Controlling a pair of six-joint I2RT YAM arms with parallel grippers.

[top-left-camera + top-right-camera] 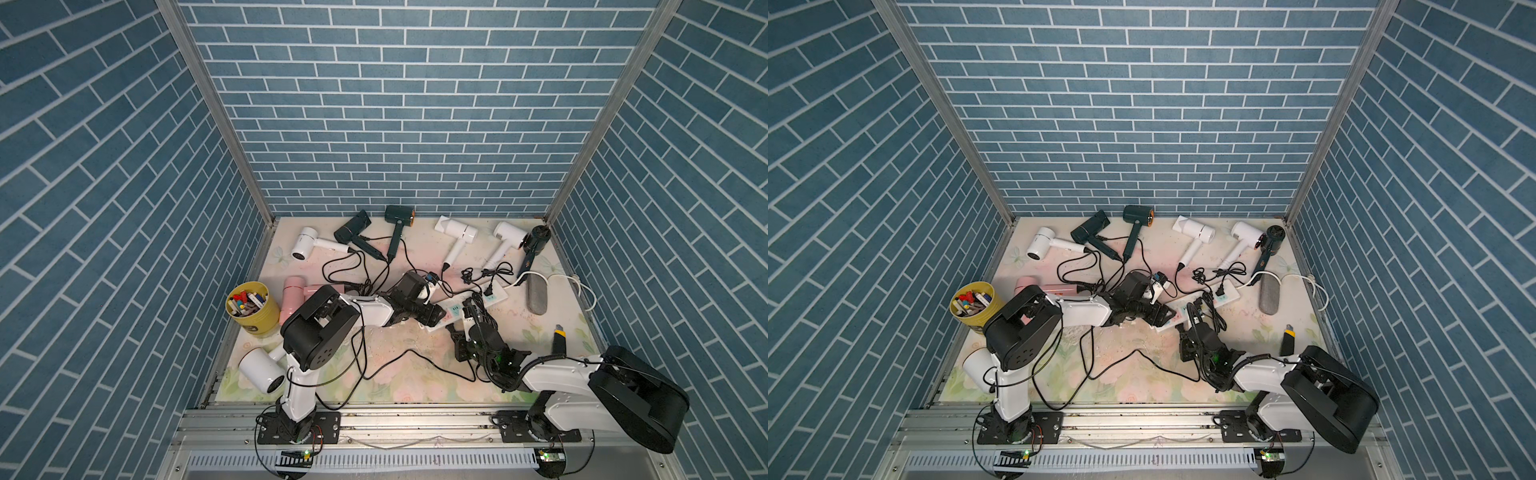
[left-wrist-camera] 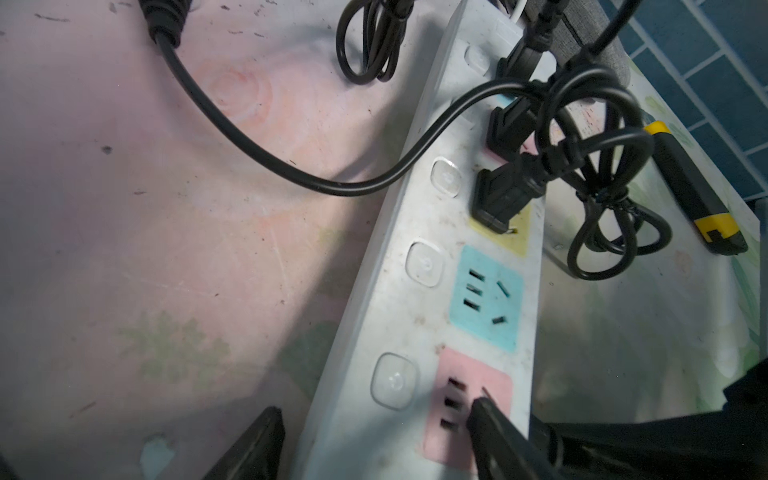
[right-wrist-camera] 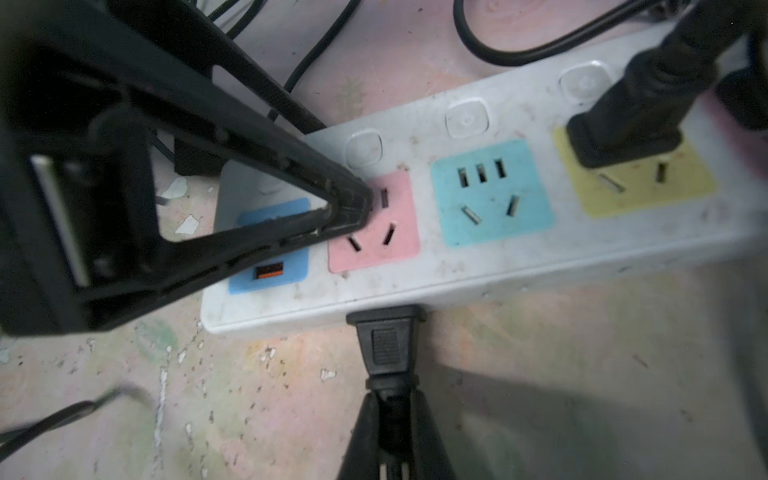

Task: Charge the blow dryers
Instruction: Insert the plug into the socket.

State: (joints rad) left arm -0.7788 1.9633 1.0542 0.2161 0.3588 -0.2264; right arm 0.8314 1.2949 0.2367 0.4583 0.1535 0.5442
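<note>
Right claw (image 3: 392, 399) clamps 1 plug (image 3: 388, 340); left claw (image 2: 374, 411) spread over pwr strip (image 2: 399, 316); 8 dryers (image 1: 305, 243) (image 1: 351, 230) (image 1: 398, 218) (image 1: 459, 232) (image 1: 509, 232) (image 1: 538, 241) (image 1: 293, 293) (image 1: 259, 370).

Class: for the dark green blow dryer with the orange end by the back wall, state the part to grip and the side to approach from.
Best the handle of the dark green blow dryer, from above, jaws across its width: it lies flat, handle slim, pointing forward, head bulky.

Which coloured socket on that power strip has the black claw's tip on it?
The pink socket, beside the blue USB patch: a fingertip of the left end effector sits on it. The turquoise socket is bare, the yellow socket plugged.
</note>
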